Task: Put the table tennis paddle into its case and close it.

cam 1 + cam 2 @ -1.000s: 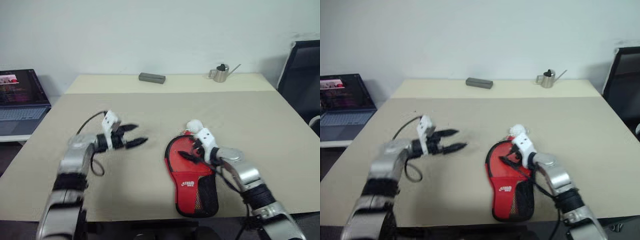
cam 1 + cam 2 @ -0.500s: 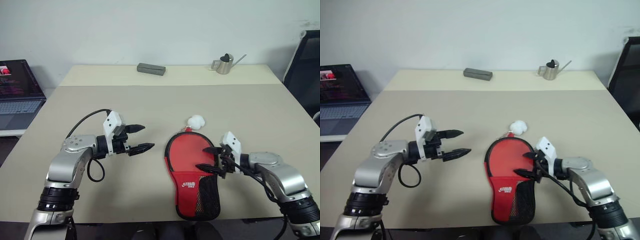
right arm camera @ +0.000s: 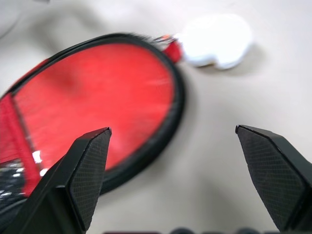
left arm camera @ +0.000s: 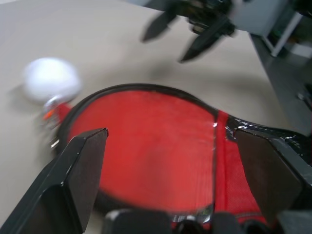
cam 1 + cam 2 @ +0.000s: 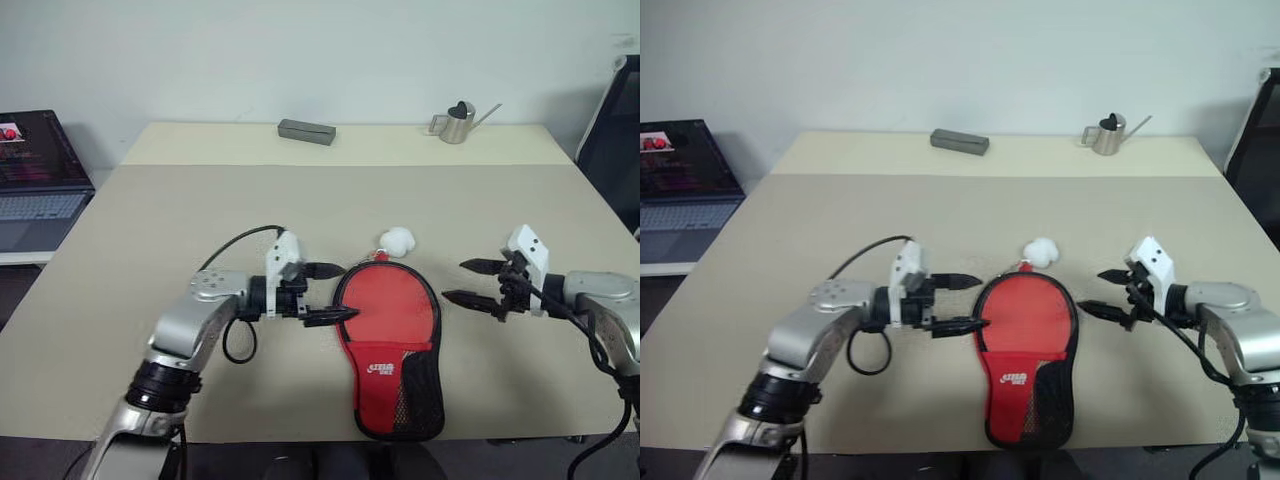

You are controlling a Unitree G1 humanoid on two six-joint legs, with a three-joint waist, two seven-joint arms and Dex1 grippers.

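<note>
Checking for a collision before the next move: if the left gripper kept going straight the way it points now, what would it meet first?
Most likely the case: the open left gripper points across at its round end, fingertips already at the rim. Its height above the case is unclear.

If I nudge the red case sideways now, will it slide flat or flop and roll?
The case lies flat on the table, so it likely slides rather than rolls. Its fabric and mesh probably make it floppy if lifted by one edge. The pom-pom would likely trail loosely.
</note>
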